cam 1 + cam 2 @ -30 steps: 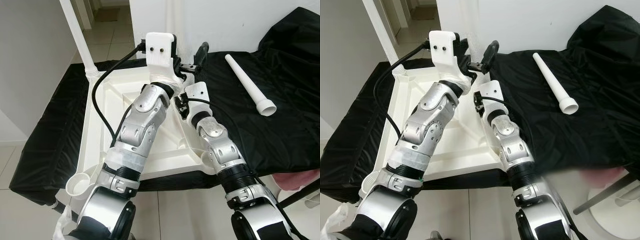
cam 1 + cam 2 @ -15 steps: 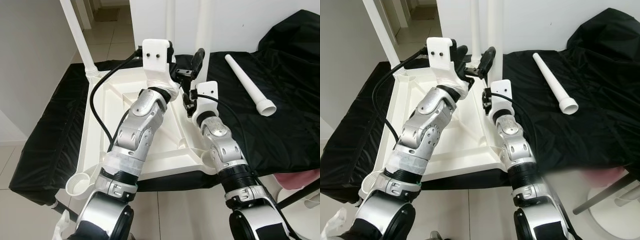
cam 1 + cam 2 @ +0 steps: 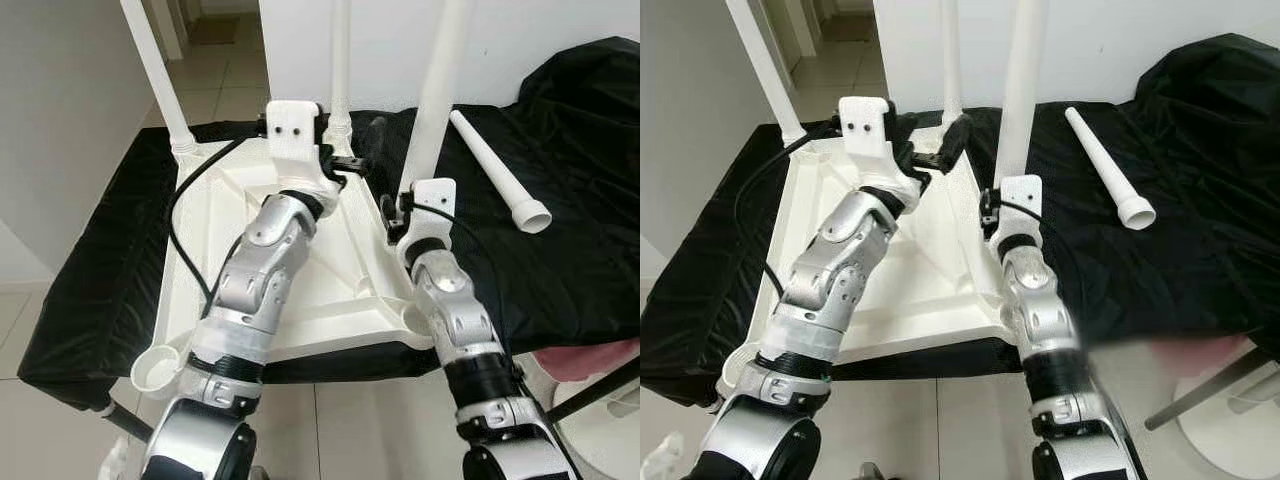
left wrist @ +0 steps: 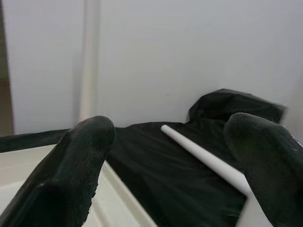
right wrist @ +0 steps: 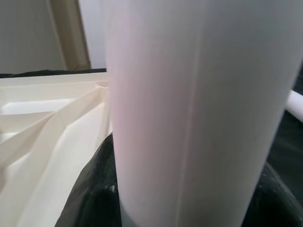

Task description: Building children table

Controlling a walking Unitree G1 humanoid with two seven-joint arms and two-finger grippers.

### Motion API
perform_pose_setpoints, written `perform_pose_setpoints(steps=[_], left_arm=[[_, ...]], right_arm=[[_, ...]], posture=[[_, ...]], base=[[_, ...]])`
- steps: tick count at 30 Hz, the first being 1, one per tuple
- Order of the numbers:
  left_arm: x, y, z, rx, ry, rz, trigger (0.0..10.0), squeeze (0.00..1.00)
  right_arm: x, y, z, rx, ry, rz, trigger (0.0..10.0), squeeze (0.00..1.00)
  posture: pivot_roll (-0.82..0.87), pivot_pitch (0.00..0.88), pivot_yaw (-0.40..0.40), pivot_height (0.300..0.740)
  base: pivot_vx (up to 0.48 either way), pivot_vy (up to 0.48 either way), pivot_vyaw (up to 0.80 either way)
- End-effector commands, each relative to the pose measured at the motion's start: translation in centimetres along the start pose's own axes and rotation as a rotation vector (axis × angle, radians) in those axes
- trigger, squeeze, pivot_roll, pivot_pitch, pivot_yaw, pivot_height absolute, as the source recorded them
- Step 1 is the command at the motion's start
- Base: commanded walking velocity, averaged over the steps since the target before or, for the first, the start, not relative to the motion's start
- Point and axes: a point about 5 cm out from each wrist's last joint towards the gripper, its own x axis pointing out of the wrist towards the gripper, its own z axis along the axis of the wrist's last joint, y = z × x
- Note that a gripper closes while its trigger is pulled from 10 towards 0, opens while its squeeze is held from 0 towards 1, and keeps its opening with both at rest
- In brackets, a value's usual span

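White plastic tabletop [image 3: 250,200] lay upside down on the black-draped counter [image 3: 90,290] with two legs standing, the right gripper [image 3: 405,205] clenched round a third leg [image 3: 440,90], the left gripper [image 3: 350,160] released, and the fourth leg [image 3: 500,170] loose.

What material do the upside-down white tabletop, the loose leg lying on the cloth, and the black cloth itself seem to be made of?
Tabletop: probably moulded plastic, matte off-white, judging by its cast ribs and corner sockets.
Loose leg: likely the same plastic, smooth and slightly glossy, a tapered tube with a flared open end.
Black cloth: apparently a thin woven fabric, matte, since it drapes and wrinkles in soft folds.
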Motion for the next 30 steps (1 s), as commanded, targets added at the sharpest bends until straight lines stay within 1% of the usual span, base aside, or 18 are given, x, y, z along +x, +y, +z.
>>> perform_pose_setpoints(steps=[1,6,9,11,12,13,14,16,17,18,19,20,23,24,25,27,28,30], left_arm=[[-0.5,0.5,-0.4,0.032,0.023,0.016,10.0,0.00],[-1.1,0.8,-0.7,0.042,0.037,0.011,10.0,0.00],[-2.3,0.5,-1.4,0.073,0.058,-0.029,10.0,0.00],[-2.6,0.5,-1.7,0.089,0.068,-0.037,10.0,0.00],[-2.9,0.6,-2.1,0.132,0.081,-0.037,10.0,0.00],[-2.9,0.6,-2.1,0.132,0.081,-0.037,10.0,0.00],[-3.3,0.7,-2.5,0.160,0.092,-0.037,10.0,0.00],[-3.3,0.7,-2.5,0.160,0.092,-0.037,10.0,0.00],[-3.8,0.8,-3.0,0.157,0.102,-0.030,10.0,0.00],[-3.8,0.8,-3.0,0.157,0.102,-0.030,10.0,0.00],[-4.4,0.9,-3.4,0.158,0.115,-0.019,10.0,0.00],[-4.4,0.9,-3.4,0.158,0.115,-0.019,10.0,0.00],[-5.5,1.2,-3.9,0.159,0.127,-0.001,10.0,0.00],[-6.1,1.4,-4.2,0.176,0.139,0.000,10.0,0.00],[-6.1,1.4,-4.2,0.176,0.139,0.000,10.0,0.00],[-7.1,1.6,-4.6,0.217,0.162,-0.008,10.0,0.00],[-7.1,1.6,-4.6,0.217,0.162,-0.008,10.0,0.00],[-8.6,1.7,-5.3,0.239,0.201,-0.033,10.0,0.00]], right_arm=[[-0.3,0.0,0.8,0.001,-0.058,0.002,10.0,0.00],[-0.7,0.2,1.0,0.039,-0.074,0.023,10.0,0.00],[-1.2,0.2,1.3,0.083,-0.106,0.047,10.0,0.00],[-1.3,0.2,1.3,0.084,-0.115,0.050,10.0,0.00],[-1.4,0.2,1.4,0.072,-0.126,0.055,10.0,0.00],[-1.4,0.2,1.4,0.072,-0.126,0.055,10.0,0.00],[-1.5,0.3,1.3,0.063,-0.133,0.056,10.0,0.00],[-1.5,0.3,1.3,0.063,-0.133,0.056,10.0,0.00],[-1.8,0.3,1.3,0.063,-0.143,0.054,10.0,0.00],[-1.8,0.3,1.3,0.063,-0.143,0.054,10.0,0.00],[-2.3,0.4,1.4,0.070,-0.161,0.050,10.0,0.00],[-2.3,0.4,1.4,0.070,-0.161,0.050,10.0,0.00],[-3.2,0.5,1.3,0.086,-0.189,0.045,10.0,0.00],[-3.6,0.6,1.2,0.094,-0.194,0.049,10.0,0.00],[-3.6,0.6,1.2,0.094,-0.194,0.049,10.0,0.00],[-4.1,0.6,0.9,0.096,-0.183,0.059,10.0,0.00],[-4.1,0.6,0.9,0.096,-0.183,0.059,10.0,0.00],[-4.4,0.6,0.7,0.098,-0.178,0.066,10.0,0.00]], posture=[[-0.04,0.022,0.073,0.740],[-0.05,0.014,0.066,0.740],[-0.05,0.014,0.066,0.740],[-0.04,0.009,0.058,0.740],[-0.04,0.009,0.058,0.740],[-0.04,0.009,0.058,0.740],[-0.04,0.006,0.054,0.740],[-0.04,0.006,0.054,0.740],[-0.04,0.003,0.050,0.740],[-0.04,0.003,0.050,0.740],[-0.04,0.000,0.045,0.740],[-0.04,0.000,0.045,0.740],[-0.04,0.000,0.041,0.740],[-0.04,0.000,0.041,0.740],[-0.04,0.000,0.041,0.740],[-0.03,0.000,0.040,0.740],[-0.03,0.000,0.040,0.740],[-0.03,0.000,0.041,0.740]], base=[[0.000,0.000,0.00],[0.000,0.000,0.00],[0.000,0.000,0.00],[0.000,0.000,0.00],[0.000,0.000,0.00],[0.000,0.000,0.00],[0.000,0.000,0.00],[0.000,0.000,0.00],[0.000,0.000,0.00],[0.000,0.000,0.00],[0.000,0.000,0.00],[0.000,0.000,0.00],[0.000,0.000,0.00],[0.000,0.000,0.00],[0.000,0.000,0.00],[0.000,0.000,0.00],[0.000,0.000,0.00],[0.000,0.000,0.00]])
